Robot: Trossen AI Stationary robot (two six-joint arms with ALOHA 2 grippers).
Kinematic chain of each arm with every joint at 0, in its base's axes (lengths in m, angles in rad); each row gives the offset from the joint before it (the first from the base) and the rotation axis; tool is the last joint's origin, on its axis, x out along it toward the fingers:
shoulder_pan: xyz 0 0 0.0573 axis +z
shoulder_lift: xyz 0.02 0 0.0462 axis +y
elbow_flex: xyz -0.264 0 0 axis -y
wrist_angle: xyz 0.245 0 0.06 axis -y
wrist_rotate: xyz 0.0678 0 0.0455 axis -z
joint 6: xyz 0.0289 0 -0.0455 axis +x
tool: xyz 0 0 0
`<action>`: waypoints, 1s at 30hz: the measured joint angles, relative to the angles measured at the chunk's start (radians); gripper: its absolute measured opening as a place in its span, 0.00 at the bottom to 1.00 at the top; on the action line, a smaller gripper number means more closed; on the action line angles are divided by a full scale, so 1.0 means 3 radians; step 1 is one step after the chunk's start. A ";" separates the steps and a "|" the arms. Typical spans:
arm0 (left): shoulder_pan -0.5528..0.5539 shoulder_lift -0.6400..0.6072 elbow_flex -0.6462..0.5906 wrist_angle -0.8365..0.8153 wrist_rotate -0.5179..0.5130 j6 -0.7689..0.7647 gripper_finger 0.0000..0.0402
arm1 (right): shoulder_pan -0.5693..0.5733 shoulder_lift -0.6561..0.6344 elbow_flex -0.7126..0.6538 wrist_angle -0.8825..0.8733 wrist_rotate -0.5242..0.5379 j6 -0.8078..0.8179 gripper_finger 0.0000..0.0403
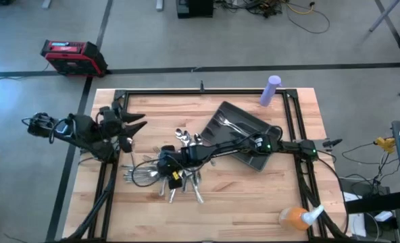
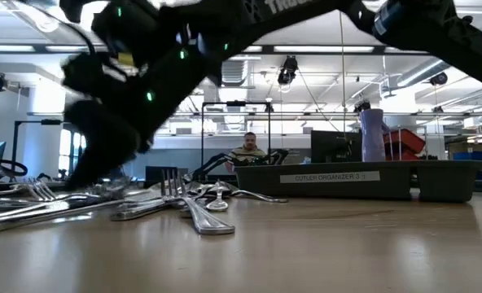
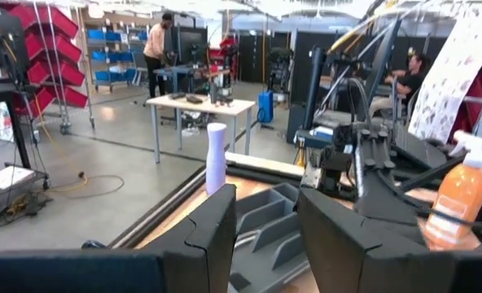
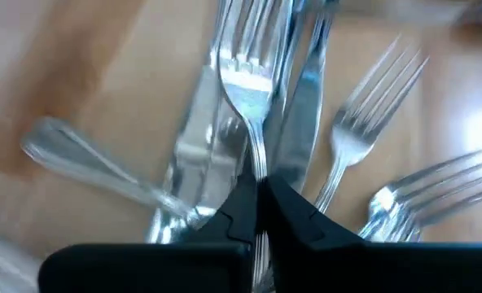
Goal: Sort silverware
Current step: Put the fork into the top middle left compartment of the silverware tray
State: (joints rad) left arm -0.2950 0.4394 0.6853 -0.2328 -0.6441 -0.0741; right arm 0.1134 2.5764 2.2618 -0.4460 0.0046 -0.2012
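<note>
The silverware (image 1: 166,181) lies in a loose heap of forks, spoons and knives on the wooden table, left of the middle. My right gripper (image 1: 161,164) is down in the heap and shut on one fork (image 4: 245,85); the low view shows it (image 2: 94,175) low over the pieces. My left gripper (image 1: 138,125) hangs open above the table's left side, clear of the heap, with nothing between its fingers (image 3: 216,236). The dark compartmented tray (image 1: 221,111) lies aslant at the far right and holds a few pieces. My right gripper pinches the fork's neck (image 4: 256,159), just behind the tines, between its two fingers. The fingers come from above and close from either side of the slim shaft. The fork lies among other forks and a knife; whether it is lifted off them does not show.
A purple bottle (image 1: 272,91) stands at the far edge beside the tray. An orange spray bottle (image 1: 298,216) stands at the near right corner. Black frame rails run along the table's left, far and right sides. A red case (image 1: 71,57) sits on the floor beyond.
</note>
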 joint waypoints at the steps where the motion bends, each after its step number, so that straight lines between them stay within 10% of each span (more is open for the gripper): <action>1: 0.0000 -0.0037 0.0001 0.0002 -0.0001 0.0029 0.30 | 0.0023 -0.0055 0.0004 0.0046 0.0101 0.0002 0.00; 16: 0.0000 -0.0220 -0.0053 -0.0090 0.0002 0.0044 0.30 | 0.0104 -0.0313 0.0020 0.0217 0.1212 -0.0061 0.00; 30: 0.0001 -0.0245 -0.0223 0.0239 -0.0005 0.0243 0.30 | 0.0035 -0.0757 -0.0031 -0.3824 0.1984 0.2242 0.00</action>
State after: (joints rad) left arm -0.2947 0.3658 0.6186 -0.1611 -0.6455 -0.0012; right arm 0.1240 2.3493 2.2525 -1.5933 0.5997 0.4714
